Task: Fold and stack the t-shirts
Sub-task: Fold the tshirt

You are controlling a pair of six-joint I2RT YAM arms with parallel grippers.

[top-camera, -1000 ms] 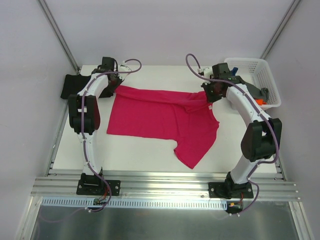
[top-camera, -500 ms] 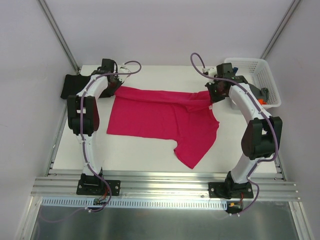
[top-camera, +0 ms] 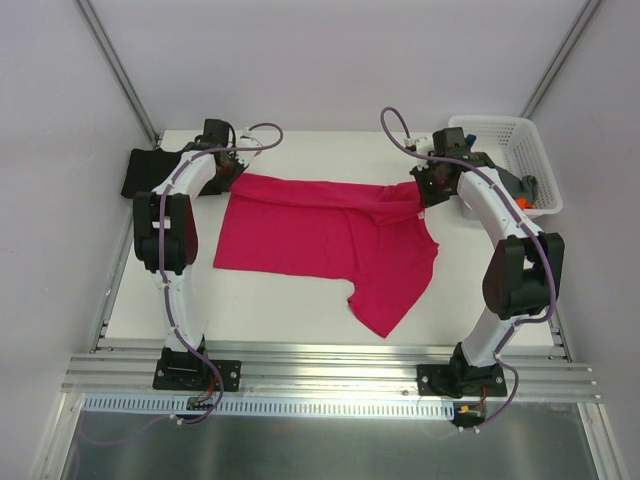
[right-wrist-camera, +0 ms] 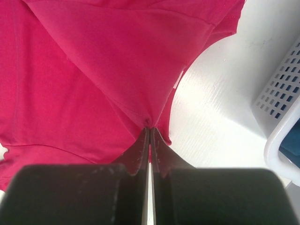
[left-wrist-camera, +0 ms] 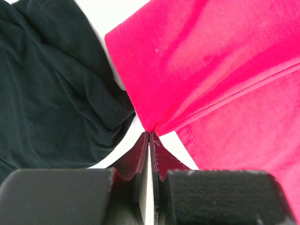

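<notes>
Across the middle of the table (top-camera: 280, 300) we see the crimson-pink t-shirt (top-camera: 320, 240) spread out, the black t-shirt (top-camera: 145, 172) bunched at far left. We judge the spread one light, soft and limp, best taken at hems; the left gripper (left-wrist-camera: 149, 134) pinches its far-left edge, the right gripper (right-wrist-camera: 149, 129) its far-right fold

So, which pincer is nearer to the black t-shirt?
Left. The left pincer grips the pink t-shirt beside the black t-shirt; the right pincer is far across, by the basket.
</notes>
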